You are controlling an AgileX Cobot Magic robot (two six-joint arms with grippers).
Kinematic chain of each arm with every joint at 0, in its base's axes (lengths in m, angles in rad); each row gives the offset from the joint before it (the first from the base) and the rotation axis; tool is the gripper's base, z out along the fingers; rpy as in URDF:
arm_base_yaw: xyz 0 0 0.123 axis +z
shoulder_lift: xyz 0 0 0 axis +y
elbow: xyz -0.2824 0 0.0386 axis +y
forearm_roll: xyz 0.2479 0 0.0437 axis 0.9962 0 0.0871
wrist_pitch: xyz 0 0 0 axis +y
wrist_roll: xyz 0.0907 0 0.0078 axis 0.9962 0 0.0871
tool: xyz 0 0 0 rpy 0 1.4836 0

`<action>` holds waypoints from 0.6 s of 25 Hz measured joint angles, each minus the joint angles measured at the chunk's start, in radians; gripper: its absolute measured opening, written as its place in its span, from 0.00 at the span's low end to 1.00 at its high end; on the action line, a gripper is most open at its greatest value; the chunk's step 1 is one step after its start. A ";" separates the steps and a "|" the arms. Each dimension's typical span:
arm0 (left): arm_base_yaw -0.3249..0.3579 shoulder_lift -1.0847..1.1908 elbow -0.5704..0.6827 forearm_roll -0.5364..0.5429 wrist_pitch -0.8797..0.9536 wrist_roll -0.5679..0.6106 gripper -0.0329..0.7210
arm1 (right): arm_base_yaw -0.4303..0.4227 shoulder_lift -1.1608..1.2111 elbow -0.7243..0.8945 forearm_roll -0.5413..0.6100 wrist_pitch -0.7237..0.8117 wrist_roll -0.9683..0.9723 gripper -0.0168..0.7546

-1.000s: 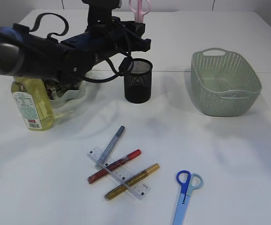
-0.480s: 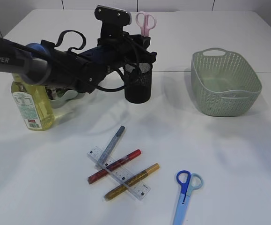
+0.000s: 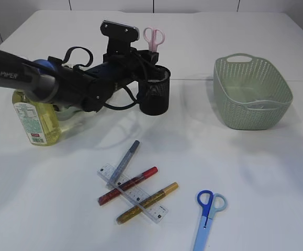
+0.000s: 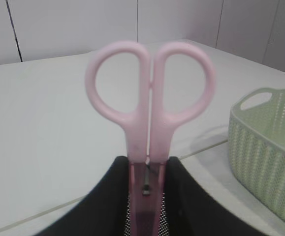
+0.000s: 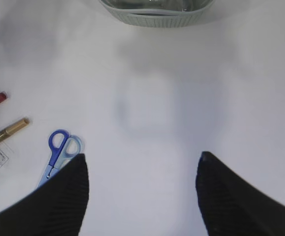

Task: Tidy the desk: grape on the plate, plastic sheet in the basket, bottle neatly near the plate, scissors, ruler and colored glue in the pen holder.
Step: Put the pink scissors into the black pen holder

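Observation:
My left gripper (image 3: 149, 56) is shut on pink scissors (image 3: 153, 37), held upright with handles up and blades down into the black mesh pen holder (image 3: 159, 102). The left wrist view shows the jaws (image 4: 148, 169) clamping the pink scissors (image 4: 149, 98). My right gripper (image 5: 142, 162) is open and empty above bare table. Blue scissors (image 3: 206, 214) lie at the front, also seen in the right wrist view (image 5: 58, 152). A clear ruler (image 3: 133, 192) lies crossed with silver (image 3: 125, 159), red (image 3: 127, 185) and gold (image 3: 147, 202) glue pens. The yellow bottle (image 3: 36, 117) stands left beside the white plate (image 3: 78, 107).
The green basket (image 3: 250, 91) stands at the right rear; it also shows in the left wrist view (image 4: 270, 157) and the right wrist view (image 5: 152, 14). My left arm covers most of the plate. Grape and plastic sheet cannot be made out.
My left gripper has come down with the pink scissors, lowering their blades into the pen holder. The items on the table have not moved.

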 joint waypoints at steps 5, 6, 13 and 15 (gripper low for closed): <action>0.007 0.025 -0.009 0.000 -0.017 0.000 0.27 | 0.000 0.000 0.000 -0.001 0.000 0.000 0.71; 0.007 0.029 -0.014 0.000 -0.020 0.000 0.27 | 0.000 0.000 0.000 -0.001 0.000 0.000 0.71; 0.007 0.037 -0.023 0.000 -0.021 0.000 0.27 | 0.000 0.000 0.000 -0.001 -0.006 0.000 0.71; 0.007 0.037 -0.023 0.000 -0.021 -0.002 0.27 | 0.000 0.000 0.000 -0.001 -0.010 0.000 0.71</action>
